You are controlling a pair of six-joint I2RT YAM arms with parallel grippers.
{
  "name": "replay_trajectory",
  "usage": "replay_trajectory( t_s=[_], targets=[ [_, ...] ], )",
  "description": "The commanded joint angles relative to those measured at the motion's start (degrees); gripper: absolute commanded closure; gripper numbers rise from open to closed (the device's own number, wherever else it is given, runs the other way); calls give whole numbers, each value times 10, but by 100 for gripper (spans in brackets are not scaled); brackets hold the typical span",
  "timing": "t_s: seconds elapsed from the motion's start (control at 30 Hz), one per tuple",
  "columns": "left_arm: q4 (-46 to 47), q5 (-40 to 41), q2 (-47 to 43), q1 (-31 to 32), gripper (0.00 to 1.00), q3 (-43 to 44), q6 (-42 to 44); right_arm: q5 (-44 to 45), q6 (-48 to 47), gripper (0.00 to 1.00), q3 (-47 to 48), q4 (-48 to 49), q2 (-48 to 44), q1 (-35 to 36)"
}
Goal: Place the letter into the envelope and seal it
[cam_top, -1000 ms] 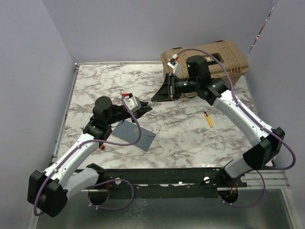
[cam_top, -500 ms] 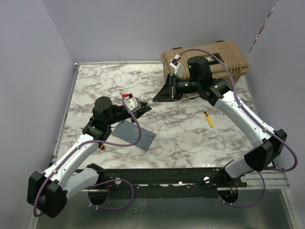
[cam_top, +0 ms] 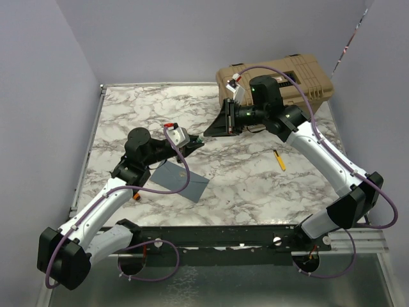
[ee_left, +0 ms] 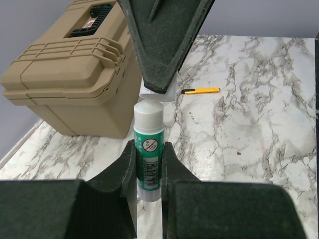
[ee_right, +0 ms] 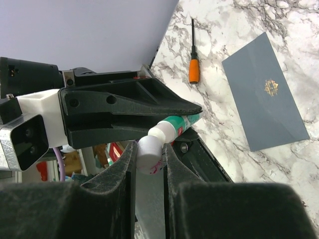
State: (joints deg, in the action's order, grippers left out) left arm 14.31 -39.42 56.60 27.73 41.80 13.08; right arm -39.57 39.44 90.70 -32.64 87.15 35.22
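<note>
The slate blue-grey envelope (cam_top: 182, 180) lies flat on the marble table, flap side down, its small gold mark showing in the right wrist view (ee_right: 264, 99). The letter is not in view. My left gripper (cam_top: 197, 142) is shut on a green-and-white glue stick (ee_left: 149, 149) and holds it above the table, beyond the envelope. My right gripper (cam_top: 214, 130) is shut on the stick's white cap (ee_right: 149, 155), which meets the stick's white end at a slight tilt. The cap also shows in the left wrist view (ee_left: 155, 93).
A tan hard case (cam_top: 281, 80) stands at the back right. A yellow pen-like item (cam_top: 279, 160) lies right of centre. An orange-handled screwdriver (ee_right: 193, 64) lies by the left arm. Purple-grey walls enclose the table.
The right wrist has held still at the glue stick. Both grippers keep their holds and the envelope has not moved.
</note>
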Motion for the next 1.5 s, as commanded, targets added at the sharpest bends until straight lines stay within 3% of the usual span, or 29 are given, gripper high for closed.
replay_trajectory(
  t_s=[0.0, 0.6, 0.87, 1.1, 1.47],
  targets=[
    [15, -21, 5, 1, 100, 17, -5, -10, 7, 100, 7, 16, 8, 5],
    [15, -10, 8, 7, 100, 20, 0, 29, -41, 100, 53, -61, 34, 21],
    [-3, 8, -2, 7, 100, 9, 19, 54, -25, 100, 61, -37, 1, 21],
    [-4, 9, -7, 7, 100, 6, 17, 107, -31, 100, 67, -75, -9, 22],
    [-3, 6, -3, 7, 100, 12, 14, 82, -40, 100, 64, -89, 5, 22]
  ],
)
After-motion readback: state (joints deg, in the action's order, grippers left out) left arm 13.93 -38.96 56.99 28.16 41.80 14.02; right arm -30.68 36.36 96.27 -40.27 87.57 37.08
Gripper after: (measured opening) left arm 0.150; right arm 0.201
